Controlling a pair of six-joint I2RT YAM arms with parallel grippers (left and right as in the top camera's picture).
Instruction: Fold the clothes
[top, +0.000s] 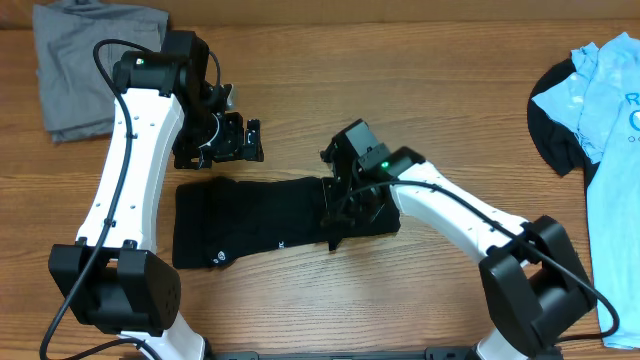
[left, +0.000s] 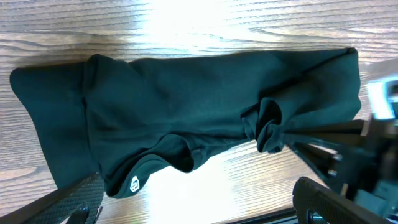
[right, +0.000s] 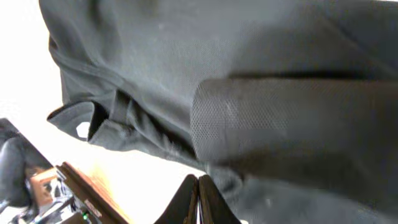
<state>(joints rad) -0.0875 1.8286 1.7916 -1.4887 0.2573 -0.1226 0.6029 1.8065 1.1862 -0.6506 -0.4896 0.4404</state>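
Note:
The black shirt (top: 255, 225) lies in a long folded strip across the table's middle, with a small white logo near its front edge. It also shows in the left wrist view (left: 186, 99) and fills the right wrist view (right: 249, 56). My right gripper (top: 340, 205) is shut, pinching a bunched fold of the shirt near its right end; its fingers (right: 199, 190) are pressed together at the fabric. My left gripper (top: 240, 142) is open and empty, hovering just behind the shirt's left half, fingers wide apart (left: 196, 208).
Grey trousers (top: 90, 60) lie crumpled at the back left corner. A light blue T-shirt (top: 605, 110) lies at the right edge, over a dark garment (top: 552, 135). Bare wooden table (top: 420, 80) lies between them.

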